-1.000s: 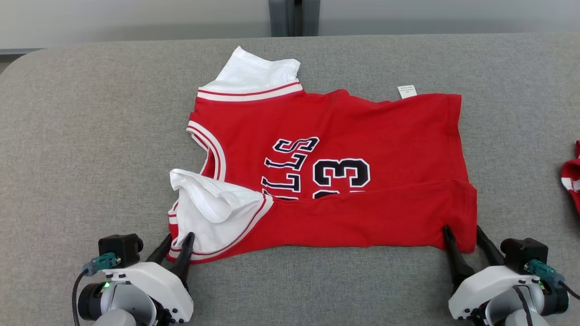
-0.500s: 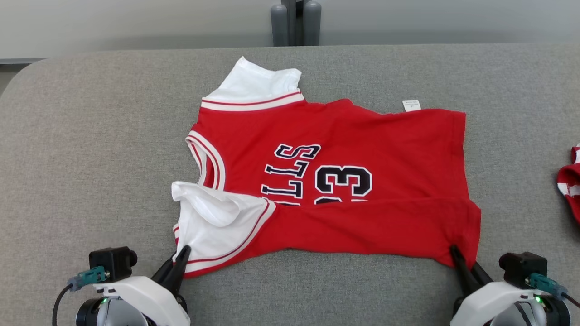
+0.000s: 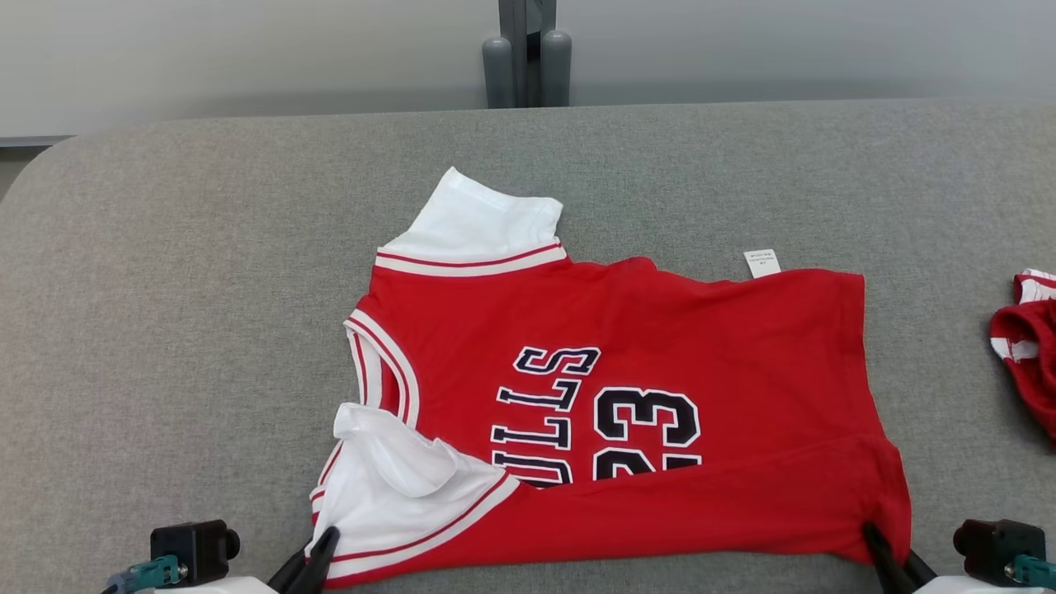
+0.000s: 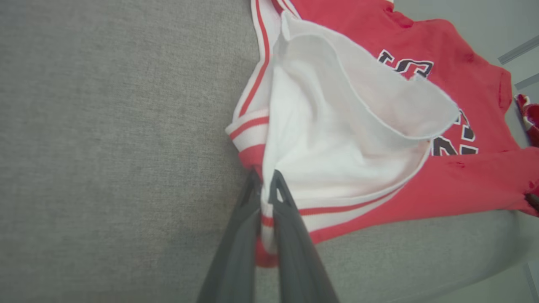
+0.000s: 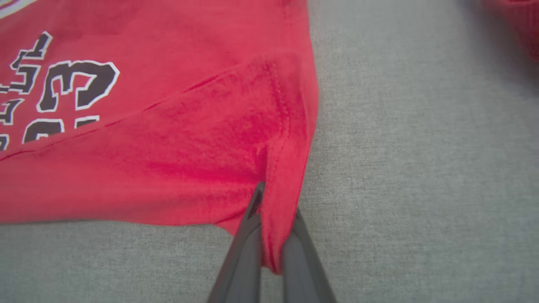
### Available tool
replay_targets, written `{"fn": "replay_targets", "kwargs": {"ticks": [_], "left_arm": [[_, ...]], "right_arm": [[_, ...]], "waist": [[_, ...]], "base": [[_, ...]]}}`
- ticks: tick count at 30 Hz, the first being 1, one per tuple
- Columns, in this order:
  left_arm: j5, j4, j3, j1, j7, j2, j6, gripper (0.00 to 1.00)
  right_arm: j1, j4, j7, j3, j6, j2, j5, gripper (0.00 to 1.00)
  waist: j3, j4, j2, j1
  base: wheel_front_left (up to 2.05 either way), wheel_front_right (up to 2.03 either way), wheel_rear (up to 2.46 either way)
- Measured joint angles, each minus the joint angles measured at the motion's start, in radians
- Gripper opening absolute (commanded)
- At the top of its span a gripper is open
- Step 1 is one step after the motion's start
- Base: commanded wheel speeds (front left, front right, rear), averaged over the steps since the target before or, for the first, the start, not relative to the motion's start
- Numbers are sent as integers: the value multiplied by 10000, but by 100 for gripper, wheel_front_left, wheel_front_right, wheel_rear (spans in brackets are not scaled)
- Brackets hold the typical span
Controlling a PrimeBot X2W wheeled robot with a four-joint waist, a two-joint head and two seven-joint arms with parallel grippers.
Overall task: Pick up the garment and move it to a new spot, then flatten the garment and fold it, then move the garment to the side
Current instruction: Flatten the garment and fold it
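Table (image 3: pixel 165 289): grey cloth top.
Jersey (image 3: pixel 726 330): red with white, red-striped sleeves. It lies flat mid-table, its near edge folded over the print. The print reads "23" beside the part-hidden letters "LLS", turned sideways.
Second red-and-white cloth (image 3: pixel 1027 330): at the table's right edge, apart from the jersey.
My left gripper (image 4: pixel 264 181): fingers pinched tight on the near white sleeve hem.
My right gripper (image 5: pixel 276 210): fingers closed on the near red hem corner.
Tag (image 3: pixel 761 263): white, at the far seam. Its print is too small to read.
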Motion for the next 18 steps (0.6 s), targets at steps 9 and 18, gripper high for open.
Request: {"fn": "replay_targets", "kwargs": {"ticks": [9,18], "left_arm": [[86,100,205,-30,-343,-140,349,100],[1168,-487,1093,-818,-1904,186,974,100]], "right_arm": [[-11,-336,-355,-360,-6,-10,240,100],[-583,-880,-1626,-1191,-6,-17,190,100]], "waist": [[11,-86,0,0],[60,-193,0,0]], "base": [[0,0,0],[0,0,0]]}}
